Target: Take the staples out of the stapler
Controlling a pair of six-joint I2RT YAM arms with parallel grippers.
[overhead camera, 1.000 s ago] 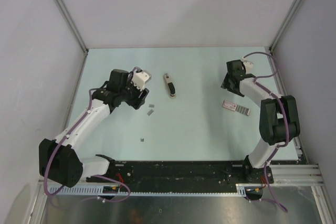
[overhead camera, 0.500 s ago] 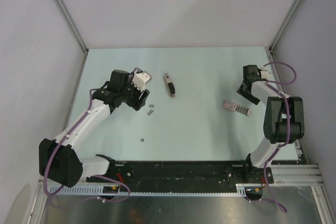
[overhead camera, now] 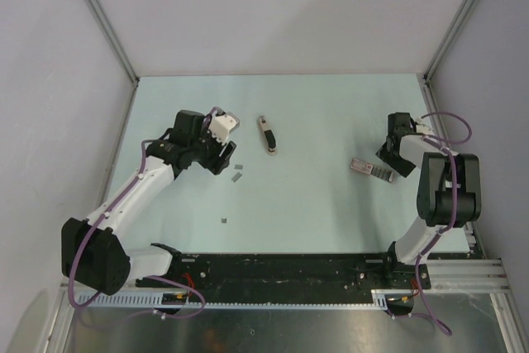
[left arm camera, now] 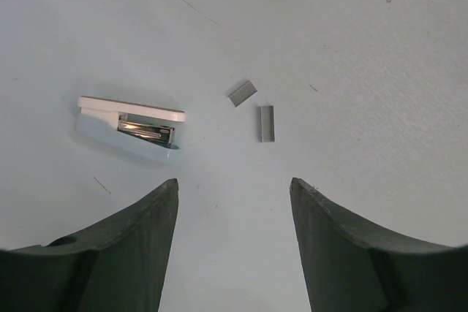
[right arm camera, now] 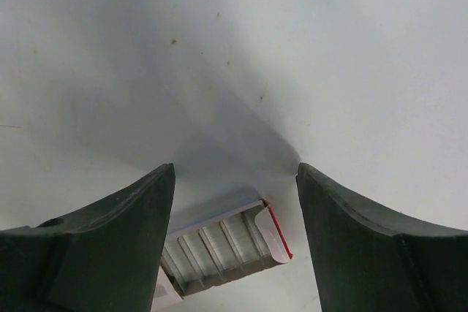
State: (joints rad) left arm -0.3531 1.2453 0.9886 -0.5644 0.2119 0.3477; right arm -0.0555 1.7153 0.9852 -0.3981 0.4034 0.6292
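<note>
- The stapler [overhead camera: 266,135] lay flat on the worktop [overhead camera: 314,204], in its far half and a little left of the middle, its length running roughly from far edge to near edge.
- Nothing touched the stapler; only its beige end with a dark inset showed at the top edge of the left wrist view.
- The left gripper [left arm camera: 234,184] hung over the worktop to the left of the stapler, nearer the near edge, with its fingers spread apart and nothing between them.
- Two short grey staple strips [left arm camera: 242,93] lay just beyond its fingertips, close together but not touching, between the gripper and the stapler.
- A small white part [left arm camera: 128,123] with a pale blue underside and shiny metal inside lay left of the strips. What it was could not be told, and the arm hid it in the top view.
- A lone grey bit [overhead camera: 224,221] lay nearer the near edge, apart from the strips.
- The right gripper [right arm camera: 235,169] hovered near the right edge, well apart from the stapler, its fingers released and wide, grasping nothing.
- A staple box [overhead camera: 370,169] lay flat just left of the right gripper, toward the middle of the worktop.
- In the right wrist view, the box's open end with a red rim and rows of staples showed low between the fingers, on the worktop and clear of both.
</note>
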